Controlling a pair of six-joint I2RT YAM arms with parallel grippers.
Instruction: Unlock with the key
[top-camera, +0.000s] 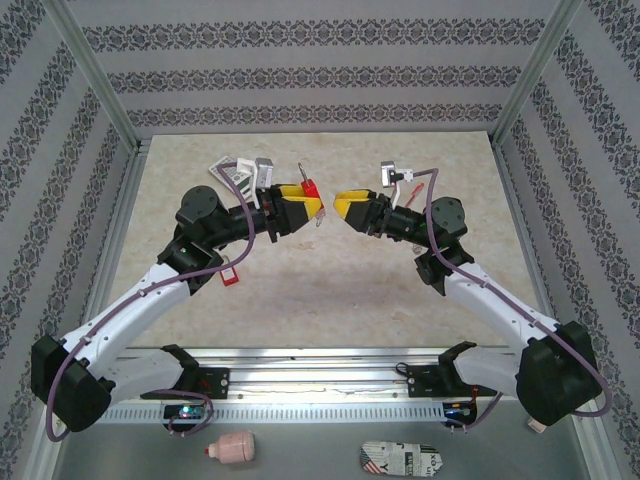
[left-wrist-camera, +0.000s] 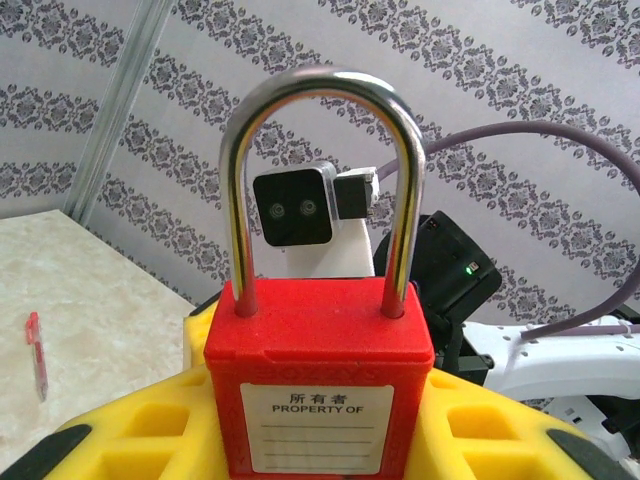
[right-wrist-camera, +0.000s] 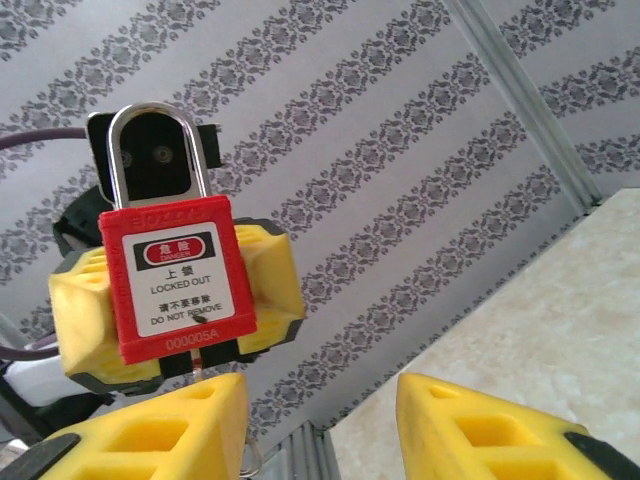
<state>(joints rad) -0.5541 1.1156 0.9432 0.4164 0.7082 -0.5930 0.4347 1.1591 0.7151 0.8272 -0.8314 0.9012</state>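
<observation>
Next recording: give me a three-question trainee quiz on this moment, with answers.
1. True or false: the left gripper holds the red padlock with its shackle closed.
2. Which describes the right gripper? A: open, nothing between its fingers. B: shut on the padlock. C: shut on a pen.
3. Fill in: the padlock's front label reads "LOCKED ___".

Key: 1 true; 2 A; 3 OUT.
</observation>
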